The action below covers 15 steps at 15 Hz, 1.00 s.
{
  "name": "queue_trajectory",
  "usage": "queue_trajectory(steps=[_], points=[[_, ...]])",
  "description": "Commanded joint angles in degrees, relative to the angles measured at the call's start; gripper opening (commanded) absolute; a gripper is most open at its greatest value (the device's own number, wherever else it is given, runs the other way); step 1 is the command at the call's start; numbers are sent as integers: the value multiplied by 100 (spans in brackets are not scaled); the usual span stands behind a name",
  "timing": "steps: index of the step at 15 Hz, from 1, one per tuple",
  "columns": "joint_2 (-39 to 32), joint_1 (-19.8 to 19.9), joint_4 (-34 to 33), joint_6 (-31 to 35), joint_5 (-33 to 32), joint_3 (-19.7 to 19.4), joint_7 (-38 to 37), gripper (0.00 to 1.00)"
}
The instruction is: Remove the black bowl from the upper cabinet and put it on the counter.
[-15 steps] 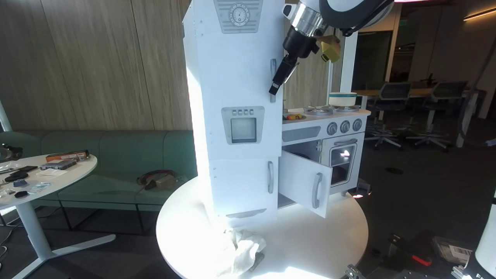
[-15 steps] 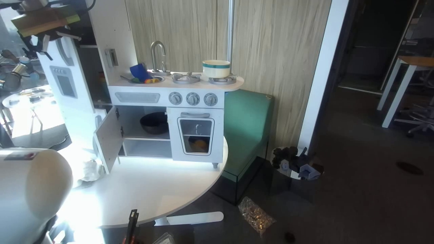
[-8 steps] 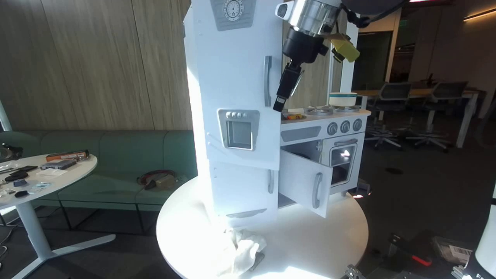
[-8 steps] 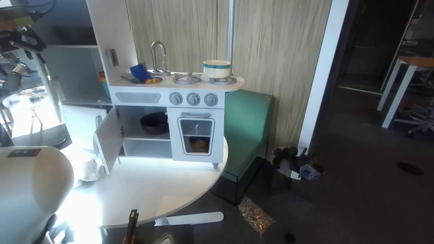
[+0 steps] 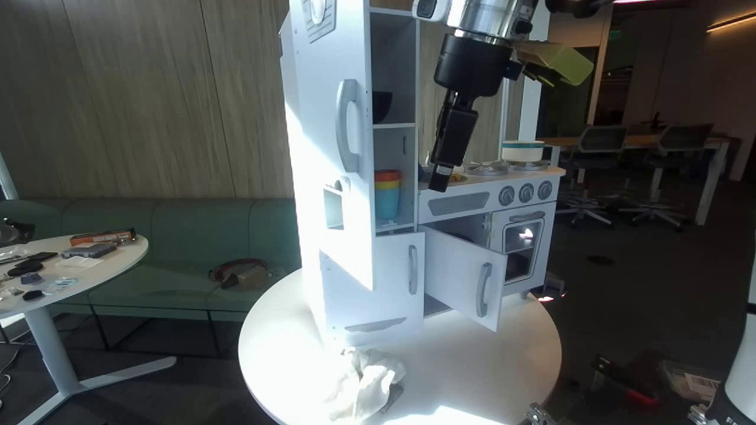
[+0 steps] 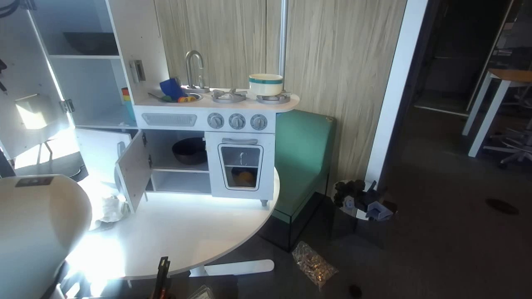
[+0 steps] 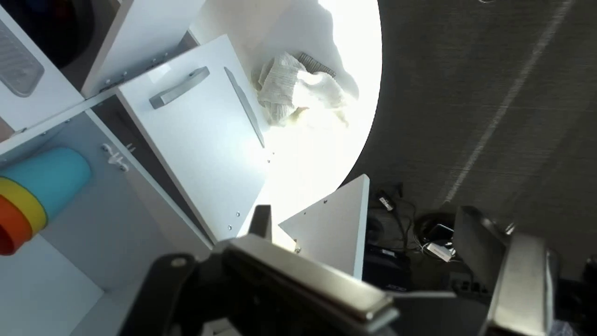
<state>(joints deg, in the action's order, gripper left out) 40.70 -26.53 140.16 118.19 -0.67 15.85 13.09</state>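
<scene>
The black bowl sits on the upper shelf inside the upper cabinet; the open door hides part of it. It also shows in an exterior view. The cabinet's white door stands open. My gripper is in front and to the right of the open compartment, below bowl height, apart from the door handle. In the wrist view the gripper has widely spaced fingers with nothing between them. The bowl is out of the wrist view. The counter is the stove unit's top.
Stacked cups stand below the bowl's shelf. The counter carries a cream pot, burners, a faucet and a sink with a blue cup. The stove's lower door is open; another dark bowl sits inside. A cloth lies on the table.
The upper cabinet door has swung open, uncovering the bowl and cups. My gripper has moved from beside the handle downward and slightly right in an exterior view, now apart from the door.
</scene>
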Motion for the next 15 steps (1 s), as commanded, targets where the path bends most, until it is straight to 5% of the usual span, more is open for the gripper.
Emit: queue_trajectory(steps=[1,5,15], points=[[393,389,8,-545,-277,2,-429,100],[487,785,389,-606,-421,-268,-538,100],[320,792,258,-598,-273,-267,-589,100]])
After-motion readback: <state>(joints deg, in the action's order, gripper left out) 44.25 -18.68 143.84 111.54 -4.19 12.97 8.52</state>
